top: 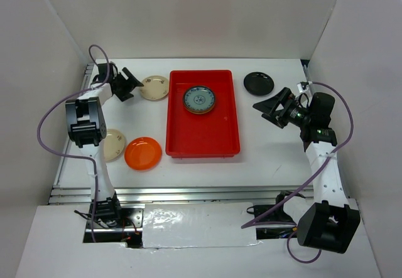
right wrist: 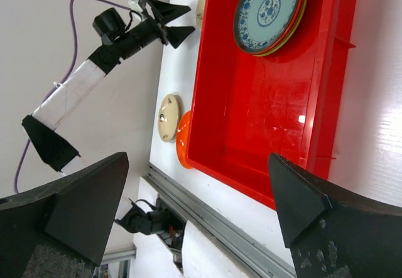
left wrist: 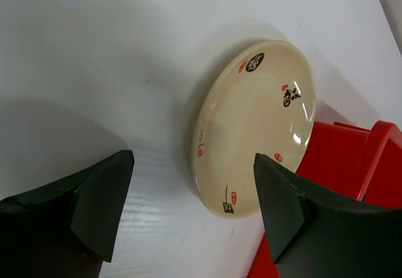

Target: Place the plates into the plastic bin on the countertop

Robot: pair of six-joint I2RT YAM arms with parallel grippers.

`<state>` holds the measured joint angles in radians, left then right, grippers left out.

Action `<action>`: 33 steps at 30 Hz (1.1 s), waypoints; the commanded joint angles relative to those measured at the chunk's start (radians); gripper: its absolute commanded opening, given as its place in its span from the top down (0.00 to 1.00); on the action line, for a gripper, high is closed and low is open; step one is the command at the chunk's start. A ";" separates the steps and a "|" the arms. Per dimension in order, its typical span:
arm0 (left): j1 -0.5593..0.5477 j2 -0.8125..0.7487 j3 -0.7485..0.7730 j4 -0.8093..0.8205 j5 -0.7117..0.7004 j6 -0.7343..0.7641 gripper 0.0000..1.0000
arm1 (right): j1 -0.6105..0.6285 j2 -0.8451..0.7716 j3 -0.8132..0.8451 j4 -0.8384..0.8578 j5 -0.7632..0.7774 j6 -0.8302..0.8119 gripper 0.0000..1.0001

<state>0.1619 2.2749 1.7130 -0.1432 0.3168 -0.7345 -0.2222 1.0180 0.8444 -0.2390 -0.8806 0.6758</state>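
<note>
Left tool [top: 134,85]: I see it spread wide and holding nothing, low over the bench [top: 270,159] at about 10 o'clock from the plastic bin. In my left wrist view [left wrist: 191,165] both fingers frame a cream plate without touching it.

Far cream plate [top: 154,88]: flat on the bench just beside the bin's far-left corner. Dark and red marks sit round its inside [left wrist: 254,127].

Near cream plate [top: 114,145]: at 8 o'clock from the bin, partly hidden from above by the left arm [top: 85,121]. It touches or slightly overlaps the orange plate; I cannot tell which.

Orange plate [top: 143,153]: on the bench, close to the bin's near-left corner, outside it.

Plastic bin [top: 202,133]: red, mid-bench, long side running 12 to 6 o'clock. Its near half is bare.

Teal-blue patterned plate [top: 200,99]: inside the bin, in the far half towards 12 o'clock. My right wrist view shows it [right wrist: 269,11] lying on top of other plates [right wrist: 284,42], whose orange and green edges show beneath it.

Black plate [top: 259,84]: on the bench at 2 o'clock from the bin, apart from its far-right corner.

Right tool [top: 269,110]: fingers wide apart and holding nothing, raised at 3 o'clock from the bin, pointing towards it. Its camera [right wrist: 198,165] looks across the bin.
</note>
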 commanded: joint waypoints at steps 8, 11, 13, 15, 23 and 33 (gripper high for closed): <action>-0.015 0.138 0.072 -0.050 0.038 0.011 0.40 | 0.006 -0.012 0.004 0.056 -0.027 0.007 0.00; -0.013 0.158 0.088 -0.056 0.056 0.007 0.57 | 0.007 -0.018 0.002 0.066 -0.034 0.016 0.00; -0.007 0.164 0.082 -0.026 0.094 -0.009 0.71 | 0.007 -0.018 0.005 0.063 -0.034 0.013 0.00; -0.001 0.155 0.065 -0.004 0.111 -0.026 0.81 | 0.006 -0.022 0.008 0.055 -0.034 0.008 0.00; 0.051 -0.121 -0.151 0.034 -0.164 -0.126 1.00 | 0.004 -0.021 0.005 0.060 -0.031 0.011 0.00; -0.102 -0.436 0.008 -0.102 -0.202 0.000 1.00 | 0.020 0.016 0.008 0.078 0.069 0.044 0.00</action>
<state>0.1555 1.8050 1.5208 -0.2058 0.0196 -0.8265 -0.2180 1.0225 0.8444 -0.1967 -0.8780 0.7109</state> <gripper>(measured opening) 0.046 0.998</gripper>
